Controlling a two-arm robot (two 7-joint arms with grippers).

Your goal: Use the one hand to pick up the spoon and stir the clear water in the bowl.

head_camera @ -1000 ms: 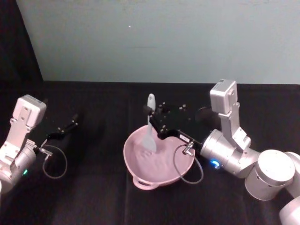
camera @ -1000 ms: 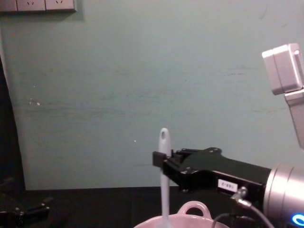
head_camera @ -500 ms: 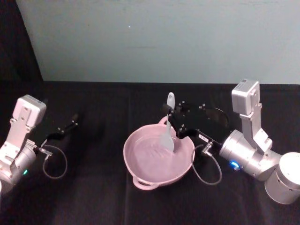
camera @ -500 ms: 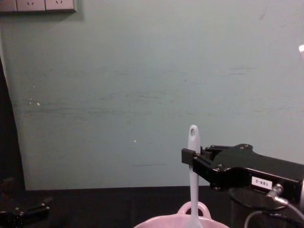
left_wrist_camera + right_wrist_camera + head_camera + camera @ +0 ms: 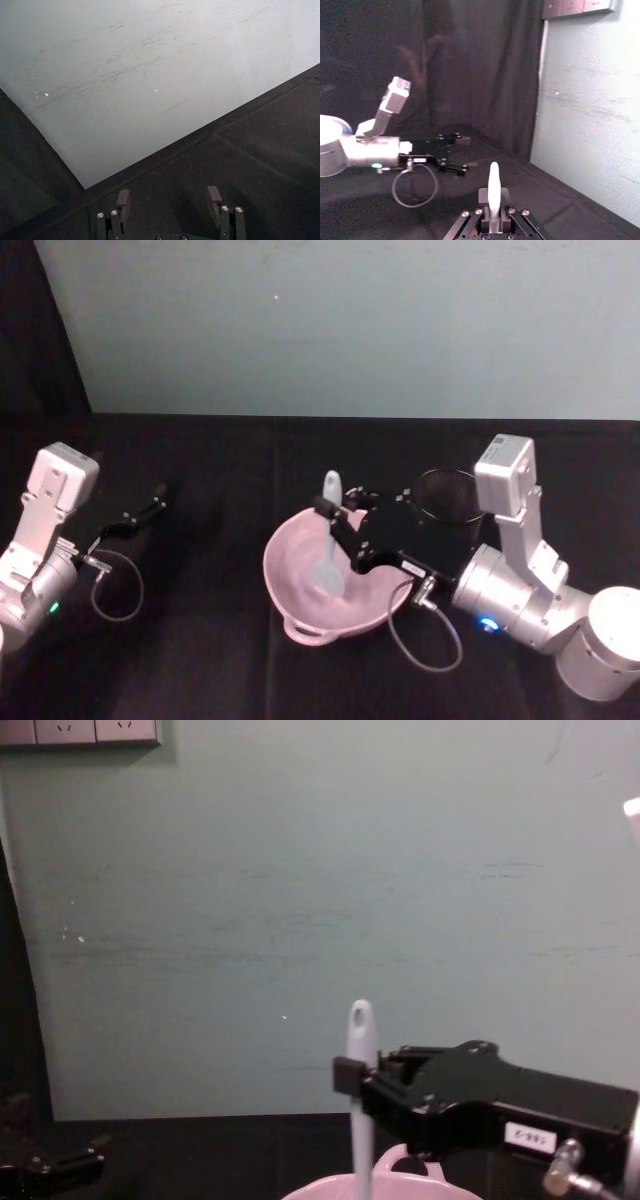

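Spoon (image 5: 330, 540) stands nearly upright in the bowl (image 5: 272, 565), blade dipped near the bowl's middle, holed end up. Right gripper (image 5: 330, 512) reaches in from 4 o'clock over the rim, its fingers pinching the handle just under the oval hole. Mesh cup (image 5: 447, 498) sits at the bowl's 2 o'clock. Left gripper (image 5: 150, 505) is parked well off at 9 o'clock, fingers (image 5: 123, 200) spread.
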